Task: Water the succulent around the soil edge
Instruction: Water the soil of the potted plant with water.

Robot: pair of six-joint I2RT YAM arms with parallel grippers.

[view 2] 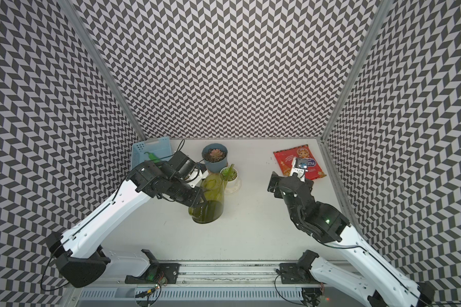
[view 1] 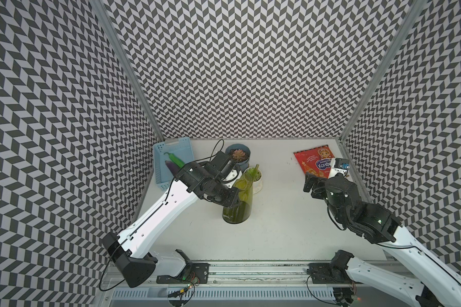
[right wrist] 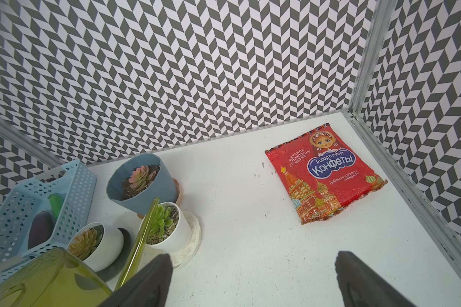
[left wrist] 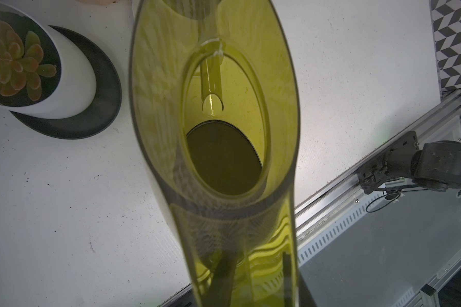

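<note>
A translucent yellow-green watering can [view 1: 237, 204] [view 2: 209, 202] hangs tilted above mid-table. My left gripper [view 1: 230, 200] [left wrist: 254, 279] is shut on its handle, and my fingers [left wrist: 224, 273] show dark through the plastic. Its long spout [right wrist: 141, 236] reaches over the rim of a white pot holding a green succulent [right wrist: 161, 220] [view 1: 254, 176] in gravelly soil. Behind it is a blue pot [right wrist: 144, 194] with a pink succulent [view 1: 237, 154]. A third succulent, orange, sits in a white pot [left wrist: 72, 77] on a dark saucer. My right gripper [right wrist: 253, 281] [view 1: 313, 186] hangs open at the right, holding nothing.
A red candy bag [right wrist: 322, 172] [view 1: 313, 162] lies at the back right, close to the right wall. A pale blue perforated basket [view 1: 160, 170] with an eggplant [right wrist: 40, 228] and a green pepper stands at the back left. The patterned walls enclose three sides.
</note>
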